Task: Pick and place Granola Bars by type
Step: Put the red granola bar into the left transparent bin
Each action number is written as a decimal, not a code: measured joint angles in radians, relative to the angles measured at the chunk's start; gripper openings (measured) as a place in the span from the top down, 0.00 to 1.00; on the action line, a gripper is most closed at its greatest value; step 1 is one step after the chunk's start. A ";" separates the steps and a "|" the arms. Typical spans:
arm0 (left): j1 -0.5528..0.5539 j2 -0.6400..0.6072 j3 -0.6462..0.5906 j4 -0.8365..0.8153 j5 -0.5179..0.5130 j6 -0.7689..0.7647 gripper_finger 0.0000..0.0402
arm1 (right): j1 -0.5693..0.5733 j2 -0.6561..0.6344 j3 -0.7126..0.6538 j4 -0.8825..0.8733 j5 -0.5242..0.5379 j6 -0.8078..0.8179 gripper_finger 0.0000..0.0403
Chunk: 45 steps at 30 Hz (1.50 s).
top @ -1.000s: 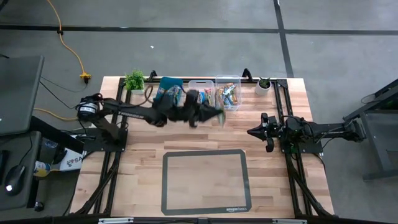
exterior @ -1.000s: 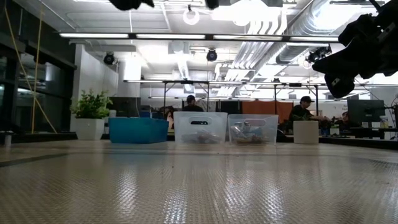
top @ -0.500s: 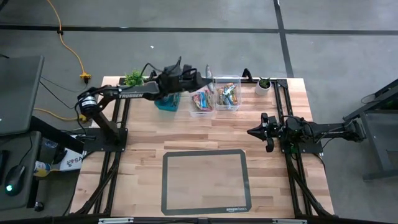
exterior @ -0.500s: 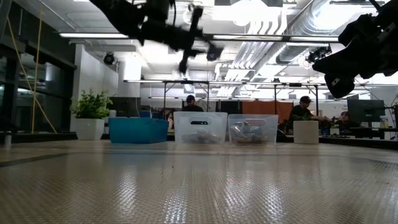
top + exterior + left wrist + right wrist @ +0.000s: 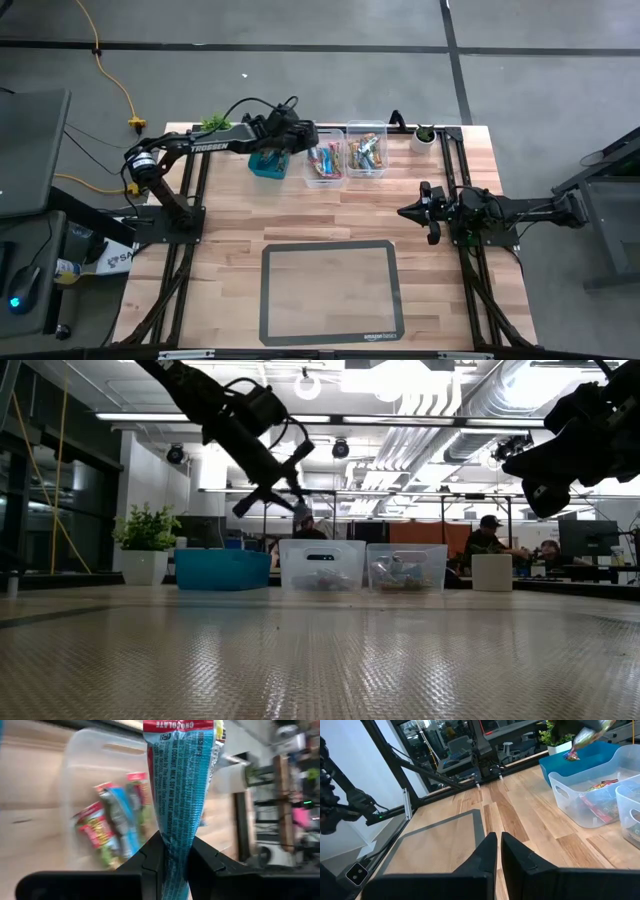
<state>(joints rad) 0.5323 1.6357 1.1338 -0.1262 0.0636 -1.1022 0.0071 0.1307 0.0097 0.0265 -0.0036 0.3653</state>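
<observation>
Your left pincer [image 5: 172,857] was clamped on one end of a blue granola bar [image 5: 181,785], and the rest of the bar stuck out in front of the fingers. In the high view it hung up at 12 o'clock on the worktop [image 5: 230,280], over the left side of the middle clear bin and just beside the teal bin. More bars [image 5: 112,822] lay in that clear bin, and others in the clear bin at its right [image 5: 366,150].

The bar looked light and thin. Its wrapper looked shiny and slick, so it could slip. It looked a bit bendy too, and a hard squeeze might break the snack inside. Holding it by the flat end seemed fine, though a grip nearer the middle would likely wobble less.

Your right pincer [image 5: 495,851] was pressed together with nothing in it, waiting at 3 o'clock.
</observation>
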 joint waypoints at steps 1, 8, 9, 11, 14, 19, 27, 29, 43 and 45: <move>0.000 0.002 0.000 -0.021 -0.001 0.007 0.86 | 0.000 0.000 0.000 0.000 0.000 0.000 0.98; -0.003 0.003 0.000 -0.102 -0.039 0.034 0.86 | 0.000 0.000 0.000 0.000 0.000 0.000 0.98; -0.002 0.003 0.000 -0.101 -0.041 0.034 0.86 | 0.000 0.000 0.000 0.000 0.000 0.000 0.98; -0.002 0.003 0.000 -0.101 -0.053 0.040 0.86 | 0.000 0.000 0.000 0.000 0.000 0.000 0.98; -0.002 0.005 0.001 -0.100 -0.059 0.043 0.86 | 0.000 0.000 0.000 0.000 0.000 0.000 0.99; -0.027 0.068 0.109 -0.151 -0.021 0.096 0.86 | 0.000 0.000 0.000 0.000 0.000 0.000 0.99; -0.046 0.207 0.412 -0.474 -0.083 0.238 0.86 | 0.000 0.000 0.000 0.000 0.000 0.000 0.98; -0.048 0.242 0.461 -0.488 -0.081 0.244 0.86 | 0.000 0.000 0.000 0.000 0.000 0.000 0.98; -0.065 0.369 0.506 -0.523 -0.066 0.185 0.86 | 0.000 0.000 0.000 0.000 0.000 0.000 0.99; -0.069 0.370 0.506 -0.517 -0.061 0.190 0.86 | 0.000 0.000 0.000 0.000 0.000 0.000 0.99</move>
<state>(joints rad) 0.4637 2.0061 1.6402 -0.6433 0.0028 -0.9120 0.0074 0.1307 0.0097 0.0261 -0.0036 0.3653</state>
